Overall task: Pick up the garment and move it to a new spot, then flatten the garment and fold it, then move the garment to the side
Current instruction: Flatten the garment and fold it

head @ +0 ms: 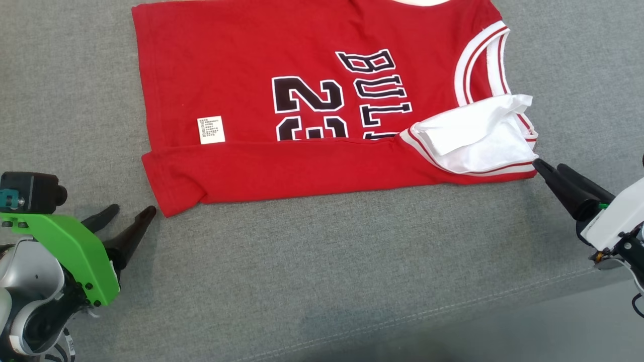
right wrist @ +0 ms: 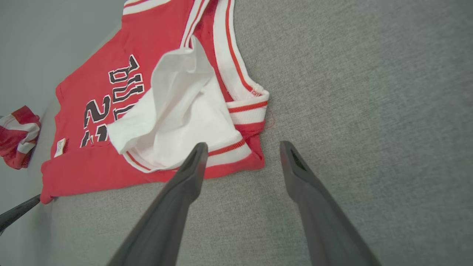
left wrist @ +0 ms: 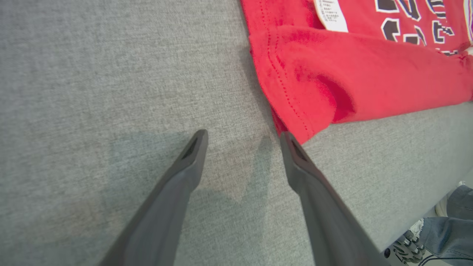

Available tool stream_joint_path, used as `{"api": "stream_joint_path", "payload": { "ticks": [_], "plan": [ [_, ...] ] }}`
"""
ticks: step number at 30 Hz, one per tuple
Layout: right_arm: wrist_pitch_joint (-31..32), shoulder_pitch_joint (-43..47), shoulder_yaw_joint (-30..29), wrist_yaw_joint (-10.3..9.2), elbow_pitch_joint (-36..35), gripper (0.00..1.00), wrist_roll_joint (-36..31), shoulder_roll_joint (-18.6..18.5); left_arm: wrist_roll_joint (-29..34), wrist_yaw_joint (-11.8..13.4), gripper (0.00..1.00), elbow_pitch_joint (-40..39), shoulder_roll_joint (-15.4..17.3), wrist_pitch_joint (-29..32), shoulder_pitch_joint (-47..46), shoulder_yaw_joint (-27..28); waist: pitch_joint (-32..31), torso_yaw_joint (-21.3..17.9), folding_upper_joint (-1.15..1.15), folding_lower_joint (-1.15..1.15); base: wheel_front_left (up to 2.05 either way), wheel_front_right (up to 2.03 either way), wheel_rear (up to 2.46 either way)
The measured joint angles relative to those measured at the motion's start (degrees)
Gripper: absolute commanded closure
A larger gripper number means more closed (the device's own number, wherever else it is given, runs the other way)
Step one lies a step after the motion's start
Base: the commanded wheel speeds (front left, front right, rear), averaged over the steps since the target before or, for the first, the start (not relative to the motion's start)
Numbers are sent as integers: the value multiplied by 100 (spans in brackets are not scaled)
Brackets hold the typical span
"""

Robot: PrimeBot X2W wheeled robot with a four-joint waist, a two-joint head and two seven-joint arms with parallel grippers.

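Bright even light, soft shadows; wrist views bowed, perhaps slightly blurred

There is one red jersey [head: 226,60] on one grey worktop [head: 322,261]. The jersey bears one white care label [head: 211,130], one white lining flap [head: 473,136] at an armhole, and one printed number [head: 308,95] of two black digits. With a second garment [right wrist: 16,135], bunched and red-and-white, that makes two garments. There are two claws, the left claw [head: 133,208] and the right claw [head: 549,165], each with two dark fingers [head: 131,236], four in all. One person's trouser leg [left wrist: 449,225] and one shoe [left wrist: 406,247] complete the count.
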Motion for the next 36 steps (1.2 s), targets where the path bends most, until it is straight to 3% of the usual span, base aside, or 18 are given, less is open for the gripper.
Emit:
{"api": "stream_joint_path", "payload": {
  "ticks": [22,31,36],
  "plan": [
    [-194,-121,224,-34,544,0,-300,296,220,48,0,-32,-199,-182,-10,-185,145,28,0,0,0,0,0],
    [-241,-126,255,-25,692,0,-310,328,71,51,0,-200,71,113,26,-70,55,48,0,0,0,0,0],
    [-240,-131,266,-3,735,0,-323,328,-101,51,0,-485,41,191,67,-48,23,92,0,0,0,0,0]
  ]
}}
